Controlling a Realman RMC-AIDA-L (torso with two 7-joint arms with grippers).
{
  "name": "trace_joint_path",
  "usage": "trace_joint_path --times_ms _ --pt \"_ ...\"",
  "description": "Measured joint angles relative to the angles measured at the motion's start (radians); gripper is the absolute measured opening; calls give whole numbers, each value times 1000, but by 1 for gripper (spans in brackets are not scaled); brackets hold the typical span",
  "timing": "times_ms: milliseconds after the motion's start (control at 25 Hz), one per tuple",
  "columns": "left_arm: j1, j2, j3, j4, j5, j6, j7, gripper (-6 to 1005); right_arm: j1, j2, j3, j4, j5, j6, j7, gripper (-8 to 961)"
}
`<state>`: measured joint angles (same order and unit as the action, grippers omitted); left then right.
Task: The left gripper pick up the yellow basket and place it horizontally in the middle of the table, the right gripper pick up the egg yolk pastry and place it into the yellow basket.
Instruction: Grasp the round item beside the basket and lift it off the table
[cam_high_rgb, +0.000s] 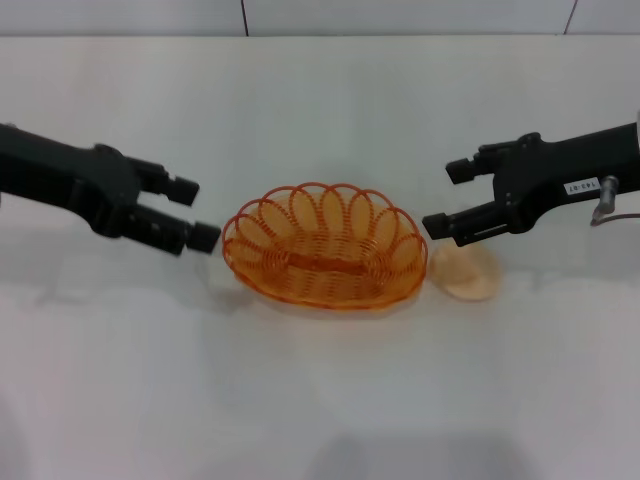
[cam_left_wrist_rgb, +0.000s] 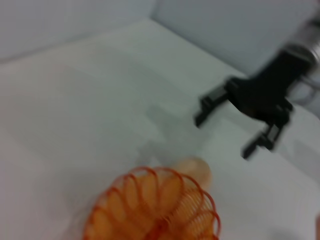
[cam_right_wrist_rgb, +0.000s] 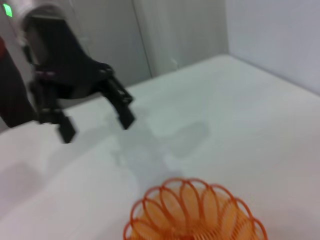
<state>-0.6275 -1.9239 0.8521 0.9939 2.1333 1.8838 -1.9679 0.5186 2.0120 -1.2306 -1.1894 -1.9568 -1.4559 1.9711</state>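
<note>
While the yellow basket (cam_high_rgb: 324, 245) already sits lengthwise across the middle of the table (cam_high_rgb: 320, 400), the placing step looks done and the pastry step looks to be the one in hand. The left gripper (cam_high_rgb: 190, 212) hangs just beside the basket's left end, fingers spread, holding nothing — apart from the rim, though close. The right gripper (cam_high_rgb: 448, 198) hangs at the basket's right end, fingers also spread and empty, directly over or just behind the egg yolk pastry (cam_high_rgb: 466, 272). The pastry rests on the table right against the basket's right end, touching or nearly so.

Next move, as a judgement: the right gripper needs to come down around the pastry, close on it gently, lift it clear of the looped rim and release it inside the basket. Tight spot, since the pastry sits so near the wire; a wide approach could knock the basket. The left gripper probably just needs to stay clear.

Hard to tell: the right gripper's lower finger overlaps the pastry's top edge in the head view, so height above it is unclear. The left wrist view shows basket, pastry peeking behind it and the far right gripper — all smeared. The right wrist view cuts the basket off and hides the pastry entirely. Neither wrist view shows its own fingers.
</note>
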Motion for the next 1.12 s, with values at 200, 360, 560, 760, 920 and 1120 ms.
trace_joint_path --times_ms 200,360,560,760,920,1120 --pt "0 -3 31 4 4 0 0 879 3 0 0 -33 -82 -19 75 748" --pt "0 -5 26 4 3 -6 0 879 -2 1 -1 -37 -123 -22 108 746" --pt "0 -9 26 4 2 -10 -2 879 3 3 -27 -32 -187 -13 145 744" --pt "0 -21 30 2 2 -11 -4 879 1 3 -50 -19 -207 18 149 742" --pt "1 -24 28 2 3 -15 -4 879 5 2 -85 15 -215 56 149 741" --pt "3 -27 28 0 3 -23 -4 879 10 3 -112 33 -223 86 150 743"
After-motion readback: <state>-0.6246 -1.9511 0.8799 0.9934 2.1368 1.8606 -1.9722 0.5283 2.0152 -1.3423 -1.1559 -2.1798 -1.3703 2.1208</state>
